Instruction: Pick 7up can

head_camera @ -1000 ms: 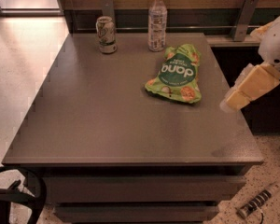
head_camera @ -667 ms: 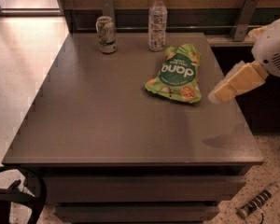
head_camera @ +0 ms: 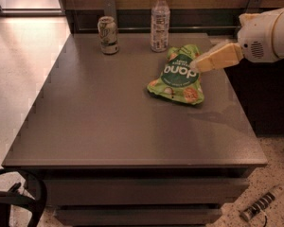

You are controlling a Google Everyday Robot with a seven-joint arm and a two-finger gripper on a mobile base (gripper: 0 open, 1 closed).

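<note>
Now jaws over snack bag edge.

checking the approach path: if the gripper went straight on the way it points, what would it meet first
Probably the green snack bag: the gripper hangs at its right edge, pointing left and slightly down across it. Depth is unclear, so it might pass above. The 7up can stands back-left, off that line.
</note>
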